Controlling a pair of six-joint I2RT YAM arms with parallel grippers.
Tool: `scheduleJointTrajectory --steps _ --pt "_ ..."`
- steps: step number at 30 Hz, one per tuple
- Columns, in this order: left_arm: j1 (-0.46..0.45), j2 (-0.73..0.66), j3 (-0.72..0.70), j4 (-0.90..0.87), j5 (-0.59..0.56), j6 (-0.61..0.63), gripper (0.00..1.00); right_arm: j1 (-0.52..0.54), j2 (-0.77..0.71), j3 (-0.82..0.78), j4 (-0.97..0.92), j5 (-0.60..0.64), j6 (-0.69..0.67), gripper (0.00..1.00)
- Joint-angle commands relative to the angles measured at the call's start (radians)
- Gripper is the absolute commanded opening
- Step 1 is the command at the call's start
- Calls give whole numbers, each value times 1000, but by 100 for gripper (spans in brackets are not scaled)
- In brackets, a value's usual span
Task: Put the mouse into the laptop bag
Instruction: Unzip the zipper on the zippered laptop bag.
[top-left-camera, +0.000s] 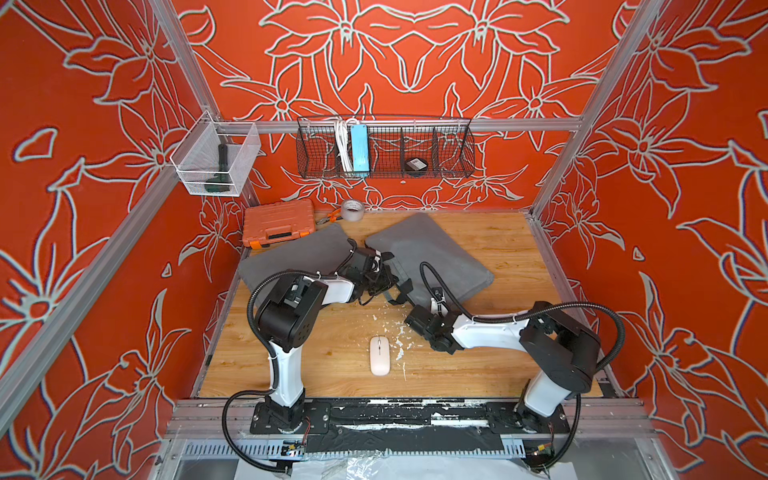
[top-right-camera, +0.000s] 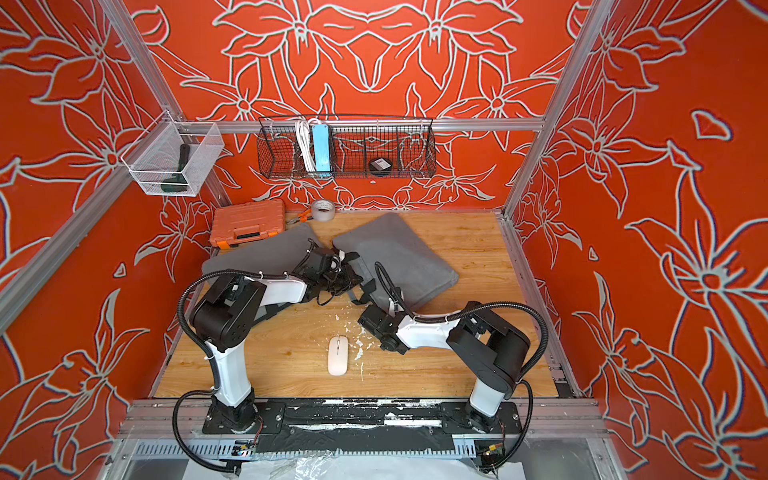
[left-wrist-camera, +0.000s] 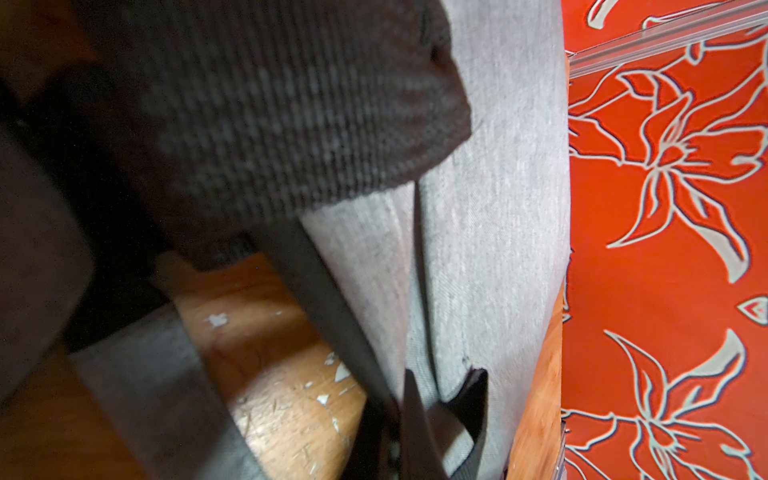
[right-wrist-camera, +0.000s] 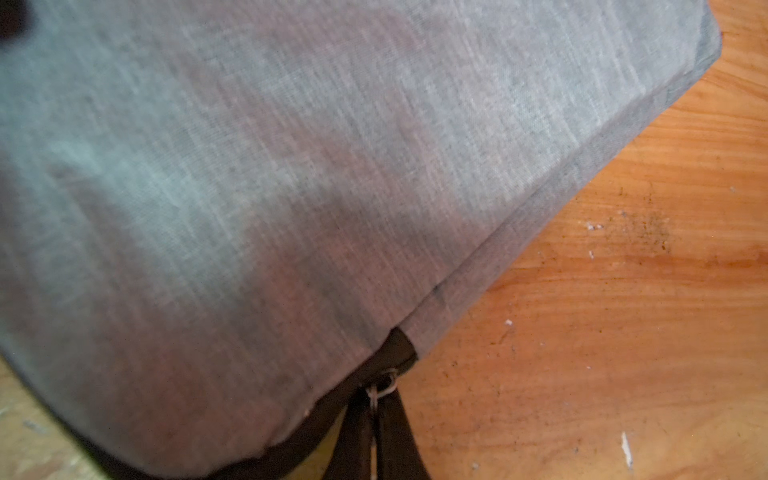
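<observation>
Left jaws and right jaws, hidden at the bag (top-left-camera: 432, 249), are closed; what they hold is unclear. Mouse (top-left-camera: 380, 355) lies apart from both.

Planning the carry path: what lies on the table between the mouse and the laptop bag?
Only bare wooden table with white flecks separates the mouse and laptop bag, seen in both top views.
</observation>
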Motion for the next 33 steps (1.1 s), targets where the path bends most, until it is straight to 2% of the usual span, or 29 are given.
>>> scheduleJointTrajectory --steps 1,5,8,15,22,29,30,33 --pt "7 -44 -37 52 10 -24 0 -3 -47 -40 -25 -88 -19 0" --pt "-12 -50 -72 114 2 -50 0 25 -140 -63 12 -224 -61 0" --pt "-23 -50 -64 109 -11 -46 0 67 -157 -50 30 -295 -68 0" --pt "-33 -66 -85 137 -17 -53 0 105 -54 49 74 -392 -71 0" --pt "-75 -116 -154 213 -34 -95 0 79 46 166 29 -332 -28 0" --pt "-149 -218 -313 332 -132 -199 0 -45 -11 87 -1 -316 48 0" --pt "-158 -227 -327 340 -141 -208 6 -79 -37 60 -17 -313 68 0" --pt "-184 -276 -359 347 -195 -211 54 -170 -108 -1 -75 -296 112 0"
